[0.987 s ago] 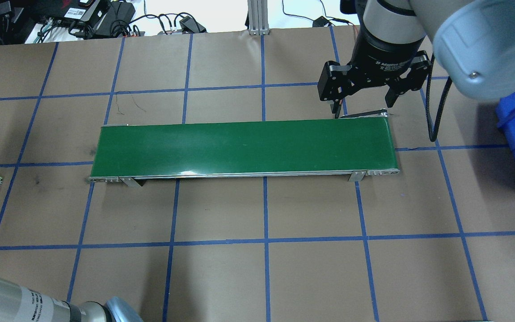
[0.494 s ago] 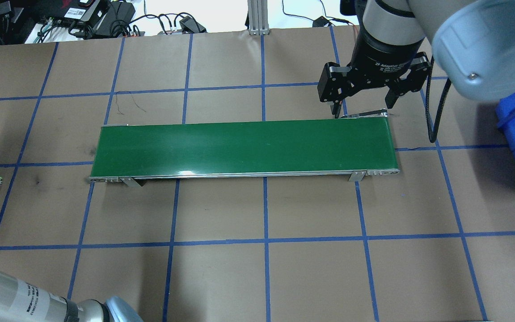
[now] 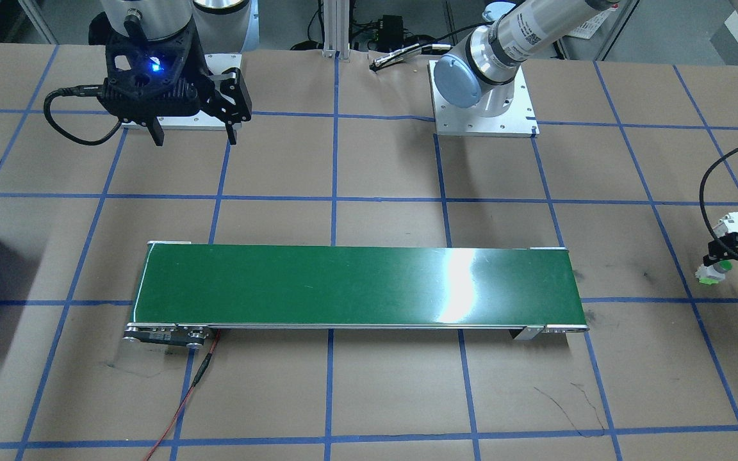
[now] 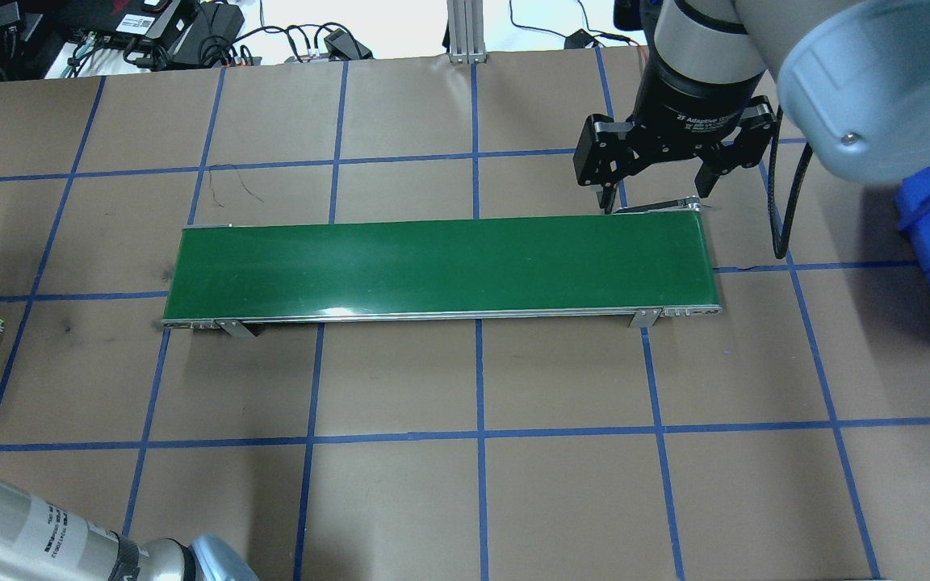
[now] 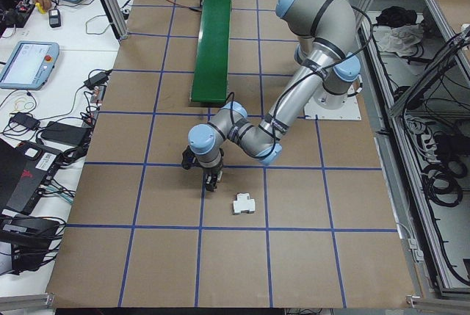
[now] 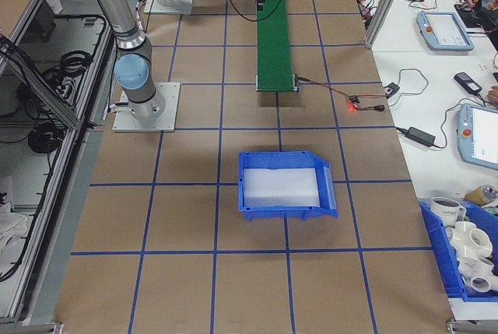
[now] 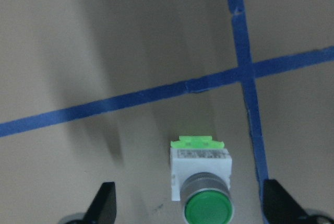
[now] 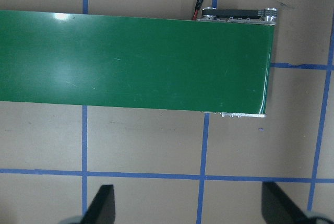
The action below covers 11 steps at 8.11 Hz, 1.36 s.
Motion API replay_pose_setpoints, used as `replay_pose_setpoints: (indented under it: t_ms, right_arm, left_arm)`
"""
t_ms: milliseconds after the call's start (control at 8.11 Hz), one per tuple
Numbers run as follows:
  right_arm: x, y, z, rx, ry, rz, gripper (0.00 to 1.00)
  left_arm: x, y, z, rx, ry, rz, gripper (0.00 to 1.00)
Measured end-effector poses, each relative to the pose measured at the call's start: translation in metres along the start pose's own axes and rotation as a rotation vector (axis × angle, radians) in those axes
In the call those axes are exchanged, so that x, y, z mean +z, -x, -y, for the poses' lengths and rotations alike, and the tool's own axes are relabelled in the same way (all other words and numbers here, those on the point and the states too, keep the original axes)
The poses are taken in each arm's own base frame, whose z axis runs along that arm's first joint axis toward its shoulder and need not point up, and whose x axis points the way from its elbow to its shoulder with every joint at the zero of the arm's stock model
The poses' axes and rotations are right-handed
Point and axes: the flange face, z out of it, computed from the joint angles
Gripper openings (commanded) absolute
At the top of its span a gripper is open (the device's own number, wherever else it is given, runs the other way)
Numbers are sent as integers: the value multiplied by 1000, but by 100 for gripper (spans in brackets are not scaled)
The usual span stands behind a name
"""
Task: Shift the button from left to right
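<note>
Button (image 7: 201, 179) at the lower centre of the left wrist view, lying on its side on the brown paper table (image 7: 104, 51), green cap toward the bottom edge, just below a crossing of blue tape lines (image 7: 245, 70). In the front-facing view the same button (image 3: 710, 271) sits at the far right edge, partly covered by the left gripper (image 3: 737, 253). The left gripper (image 7: 190, 205) hangs directly over it, jaws spread wide with one finger (image 7: 102, 205) at each side of the button and clear of it; nothing is held. A second, white block (image 5: 244, 203) lies near the button in the left side view and is not the target.

Conveyor belt (image 4: 441, 262) across the middle of the overhead view, its green surface bare; the button lies well apart from its left end. Right gripper (image 4: 657, 190) at the upper right of the overhead view, poised above the far corner of the belt's right end, jaws wide apart and empty. Blue bin (image 6: 284, 184) in the middle of the right side view, beyond the belt's right end.

Progress, as judged: early. The approach to the button appears nearly complete, but the grasp is not yet made. Closing, lifting, carrying toward the belt and delivery to the right side all remain.
</note>
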Motion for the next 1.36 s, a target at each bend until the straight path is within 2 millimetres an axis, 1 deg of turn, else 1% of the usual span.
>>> replay_pose_setpoints:
  t_ms: [123, 370, 494, 740, 987, 1110, 1234, 1357]
  right_arm:
    - [0, 0, 0, 0, 1, 0, 100]
    - [1, 0, 0, 1, 2, 0, 100]
    - [1, 0, 0, 1, 2, 0, 100]
    - [1, 0, 0, 0, 5, -2, 100]
    - [1, 0, -1, 0, 8, -2, 100]
    - [1, 0, -1, 0, 9, -3, 100]
    - [2, 0, -1, 0, 10, -3, 100]
    - [2, 0, -1, 1, 10, -3, 100]
  left_arm:
    - [2, 1, 0, -2, 0, 3, 96]
    - [13, 3, 3, 0, -4, 3, 96]
    - [20, 4, 5, 2, -6, 4, 85]
    - [26, 5, 8, 2, -8, 3, 63]
    - [27, 3, 11, 4, -10, 2, 63]
    - [27, 2, 11, 5, -9, 1, 42]
    - [27, 2, 11, 6, -7, -4, 6]
    - [27, 1, 11, 6, -6, -6, 0]
